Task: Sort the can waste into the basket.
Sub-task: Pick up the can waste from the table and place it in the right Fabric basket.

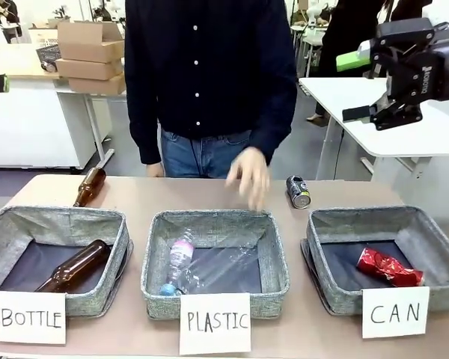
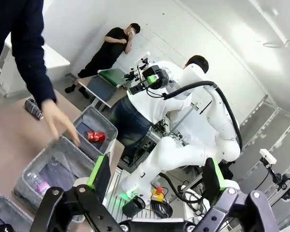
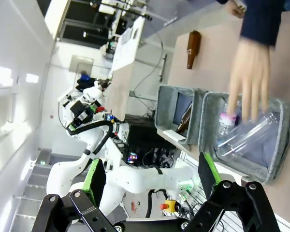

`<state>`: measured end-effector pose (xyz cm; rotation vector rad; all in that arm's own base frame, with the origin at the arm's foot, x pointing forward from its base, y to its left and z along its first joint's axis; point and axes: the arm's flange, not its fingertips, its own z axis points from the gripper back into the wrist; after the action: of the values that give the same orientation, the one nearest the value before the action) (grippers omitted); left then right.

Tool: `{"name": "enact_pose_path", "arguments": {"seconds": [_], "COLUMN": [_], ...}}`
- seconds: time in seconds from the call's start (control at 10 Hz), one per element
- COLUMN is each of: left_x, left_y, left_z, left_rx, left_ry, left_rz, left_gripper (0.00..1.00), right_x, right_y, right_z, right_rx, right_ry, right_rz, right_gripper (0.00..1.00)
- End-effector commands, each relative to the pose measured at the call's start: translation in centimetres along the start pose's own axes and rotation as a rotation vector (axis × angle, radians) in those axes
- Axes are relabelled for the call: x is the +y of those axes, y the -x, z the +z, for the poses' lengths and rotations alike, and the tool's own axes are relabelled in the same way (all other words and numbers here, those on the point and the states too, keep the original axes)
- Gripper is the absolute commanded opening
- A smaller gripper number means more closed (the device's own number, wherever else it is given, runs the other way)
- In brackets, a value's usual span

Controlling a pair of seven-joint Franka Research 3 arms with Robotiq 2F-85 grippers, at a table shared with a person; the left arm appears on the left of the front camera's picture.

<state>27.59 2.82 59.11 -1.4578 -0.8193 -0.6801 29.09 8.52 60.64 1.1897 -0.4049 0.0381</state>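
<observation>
- Where are the cans found relative to the jaws?
- The red can (image 1: 390, 268) is seen lying on its side on the dark lining of the basket (image 1: 337, 295) at the near right. The black-and-silver can (image 1: 298, 191) is found on the table (image 1: 135, 194) just behind that basket, at 11 o'clock from it. Both cans are well apart from the right gripper (image 1: 354, 86), which is held high in the air at 1 o'clock from the black-and-silver can. Its jaws are spread and nothing is held between them. In the left wrist view the left gripper (image 2: 156, 179) is likewise seen with its jaws spread around nothing, and the 2 cans are placed far off at 10 o'clock.
- What writing can be read?
- 3 white signs are propped along the near edge: the BOTTLE sign (image 1: 28, 317), the PLASTIC sign (image 1: 215, 322) and the CAN sign (image 1: 395, 312), the last set against the basket with the red can. The print on the black-and-silver can is too small to be read.
- How are the hand and arm posed?
- The person's hand (image 1: 248, 176) is held fingers down over the far rim of the middle basket (image 1: 156, 262). It is blurred, and sits at 9 o'clock from the black-and-silver can without touching it. The right gripper is turned sideways, with its fingers pointed toward 9 o'clock.
</observation>
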Motion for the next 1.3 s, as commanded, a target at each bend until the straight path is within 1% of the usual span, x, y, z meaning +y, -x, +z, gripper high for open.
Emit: {"name": "enact_pose_path", "arguments": {"seconds": [0.0, 0.1, 0.2, 0.3, 0.4, 0.5, 0.6, 0.7, 0.9, 1.0, 1.1, 1.2], "left_x": [-0.1, -0.1, -0.1, -0.1, -0.1, -0.1, -0.1, -0.1, -0.1, -0.1, -0.1, -0.1], "left_y": [-0.1, -0.1, -0.1, -0.1, -0.1, -0.1, -0.1, -0.1, -0.1, -0.1, -0.1, -0.1], "left_z": [-0.3, -0.3, -0.3, -0.3, -0.3, -0.3, -0.3, -0.3, -0.3, -0.3, -0.3, -0.3], "left_rx": [-0.016, -0.016, -0.016, -0.016, -0.016, -0.016, -0.016, -0.016, -0.016, -0.016, -0.016, -0.016], "left_ry": [0.018, 0.018, 0.018, 0.018, 0.018, 0.018, 0.018, 0.018, 0.018, 0.018, 0.018, 0.018], "left_rz": [0.0, 0.0, 0.0, 0.0, 0.0, 0.0, 0.0, 0.0, 0.0, 0.0, 0.0, 0.0], "left_gripper": [1.0, 1.0, 1.0, 1.0, 1.0, 1.0, 1.0, 1.0, 1.0, 1.0, 1.0, 1.0], "right_x": [0.5, 0.0, -1.2, -2.4, -3.3, -4.0, -3.8, -4.5, -4.5, -5.7, -6.4, -8.0], "right_y": [-2.3, -5.5, -8.2, -10.3, -12.2, -13.2, -13.1, -11.7, -11.7, -12.6, -16.0, -19.1], "right_z": [-1.7, -3.3, -4.5, -5.4, -6.0, -6.5, -6.6, -6.1, -6.1, -6.2, -8.2, -10.4], "right_rx": [-0.089, -0.129, -0.145, -0.157, -0.156, -0.09, -0.072, -0.152, -0.152, -0.125, -0.054, 0.028], "right_ry": [0.326, 0.581, 0.785, 0.986, 1.172, 1.201, 1.154, 0.847, 0.847, 0.956, 0.983, 0.963], "right_rz": [0.085, 0.156, 0.177, 0.168, 0.204, 0.205, 0.212, 0.317, 0.317, 0.314, 0.292, 0.285], "right_gripper": [1.0, 1.0, 1.0, 1.0, 1.0, 1.0, 1.0, 1.0, 1.0, 1.0, 1.0, 1.0]}}
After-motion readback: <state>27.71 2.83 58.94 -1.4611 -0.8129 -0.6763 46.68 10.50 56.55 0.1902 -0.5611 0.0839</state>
